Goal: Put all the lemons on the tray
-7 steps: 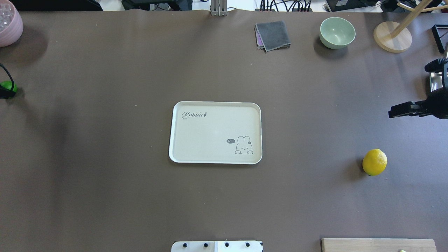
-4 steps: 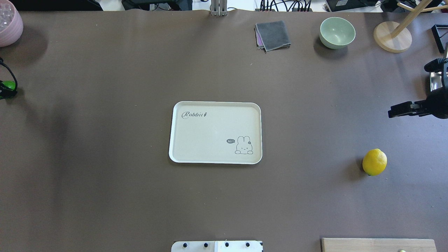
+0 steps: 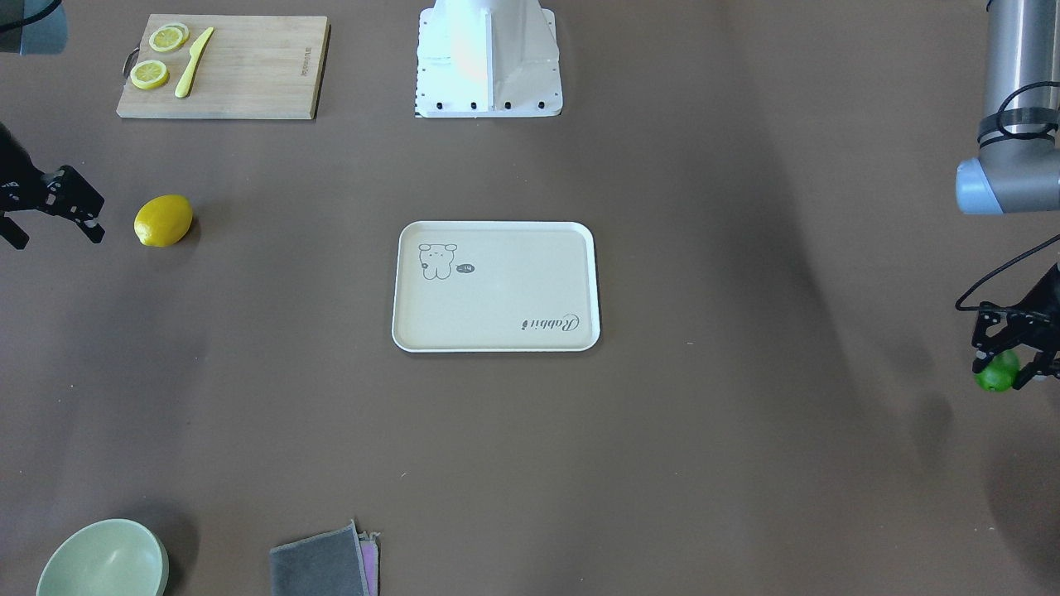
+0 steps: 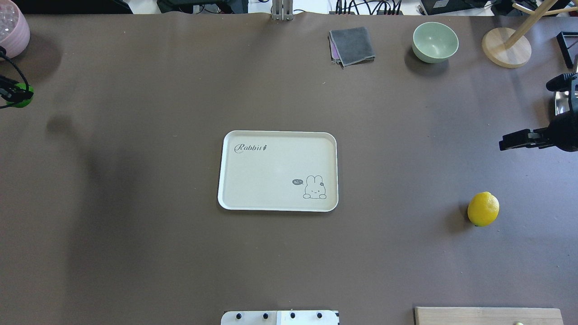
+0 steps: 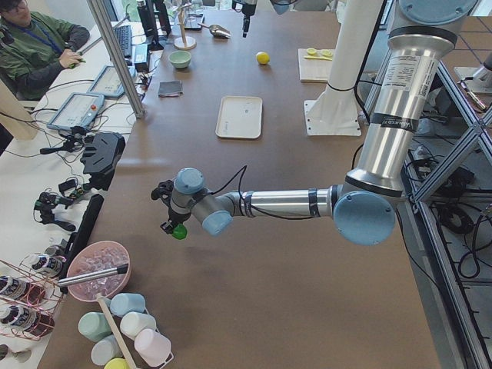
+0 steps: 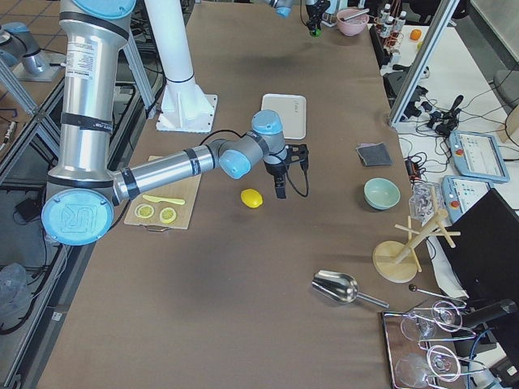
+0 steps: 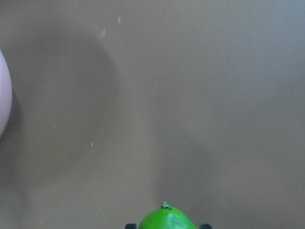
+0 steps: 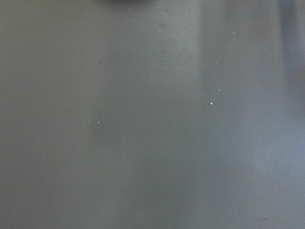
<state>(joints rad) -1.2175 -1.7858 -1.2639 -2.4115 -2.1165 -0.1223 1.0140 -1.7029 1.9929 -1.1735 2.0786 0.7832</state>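
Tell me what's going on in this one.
The left gripper is shut on the green lemon, holding it above the table near its left end. The yellow lemon lies on the table beside the open right gripper, which holds nothing. Neither lemon is on the tray in the middle yet.

Near and large, right gripper (image 6: 282,183) fingers-down over the brown table (image 6: 243,316), just beside the yellow lemon (image 6: 252,198) but apart from it. Beyond, the cream tray (image 6: 284,115). Nearer the base, a wooden cutting board (image 6: 182,212) with two lemon slices (image 6: 146,211) and a yellow knife (image 6: 165,199). Far off, left gripper (image 6: 312,22) with the green lemon (image 6: 314,32) at its tip.
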